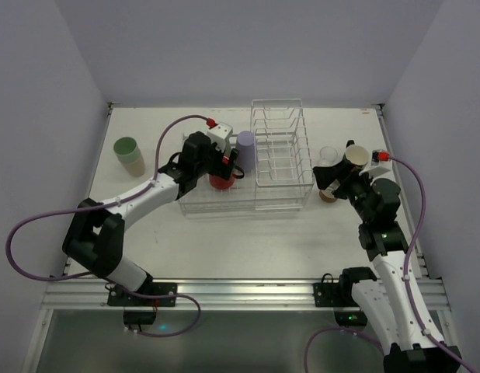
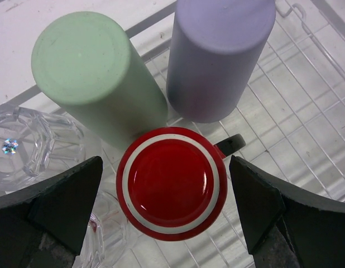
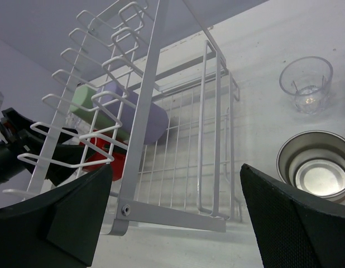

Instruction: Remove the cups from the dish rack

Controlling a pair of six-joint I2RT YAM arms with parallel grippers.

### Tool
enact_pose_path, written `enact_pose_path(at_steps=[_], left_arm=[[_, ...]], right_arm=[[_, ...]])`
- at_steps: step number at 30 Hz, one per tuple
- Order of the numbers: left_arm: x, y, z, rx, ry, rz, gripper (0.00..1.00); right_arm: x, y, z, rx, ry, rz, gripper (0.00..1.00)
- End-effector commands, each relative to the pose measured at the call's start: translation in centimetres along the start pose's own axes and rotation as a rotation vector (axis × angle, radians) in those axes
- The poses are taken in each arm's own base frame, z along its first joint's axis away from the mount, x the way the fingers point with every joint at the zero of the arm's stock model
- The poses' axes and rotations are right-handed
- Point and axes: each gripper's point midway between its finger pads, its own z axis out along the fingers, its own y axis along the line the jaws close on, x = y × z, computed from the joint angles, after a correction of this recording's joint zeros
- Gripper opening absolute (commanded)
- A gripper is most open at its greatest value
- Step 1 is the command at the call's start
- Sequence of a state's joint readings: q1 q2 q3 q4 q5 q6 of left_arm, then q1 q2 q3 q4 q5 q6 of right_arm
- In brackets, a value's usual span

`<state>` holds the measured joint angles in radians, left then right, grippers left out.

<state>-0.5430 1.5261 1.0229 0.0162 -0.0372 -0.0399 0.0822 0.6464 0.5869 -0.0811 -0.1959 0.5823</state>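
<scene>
Two cups, green tumbler [image 2: 91, 72] and lavender tumbler [image 2: 217, 56], crowd the red mug [image 2: 171, 182] in the rack [image 3: 140, 123]; my left gripper [image 2: 166, 167] hangs over it, fingers spread. Right gripper [image 3: 176, 184], released, sits beside the rack.

White table [image 1: 224, 249] w/ metal rail [image 1: 240, 291] at near edge; plain pale-grey walls [image 1: 248, 47] on 3 sides.

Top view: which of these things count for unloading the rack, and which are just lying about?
Belongs to the job:
- dish rack
- in it: red mug, green tumbler, lavender tumbler, clear glasses
- out on the table: green cup, clear glass, beige cup

Just lying about:
- purple cables
- mounting rail
</scene>
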Motion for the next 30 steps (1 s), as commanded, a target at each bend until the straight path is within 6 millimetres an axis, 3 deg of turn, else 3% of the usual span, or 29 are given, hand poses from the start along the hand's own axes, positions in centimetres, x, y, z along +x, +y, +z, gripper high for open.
enact_pose_path(at_steps=[1,5,23,30], left_arm=[[-0.4,0.3,0.4,0.001,0.001,0.011,1.00],[1.6,0.2,0.2,0.005,0.029,-0.016,1.00],[5.0,-0.4,0.5,0.022,0.043,-0.060,1.00],[6.2,0.6,1.2,-0.037,0.083,-0.046,1.00]], right_arm=[[-0.3,1.3,-0.2,-0.065,-0.007,-0.003,0.99],[-0.2,1.3,0.0,-0.064,-0.003,-0.002,0.99],[0.1,1.5,0.2,-0.078,0.018,-0.003,0.99],[0.0,1.8,0.1,-0.091,0.023,-0.003,0.99]])
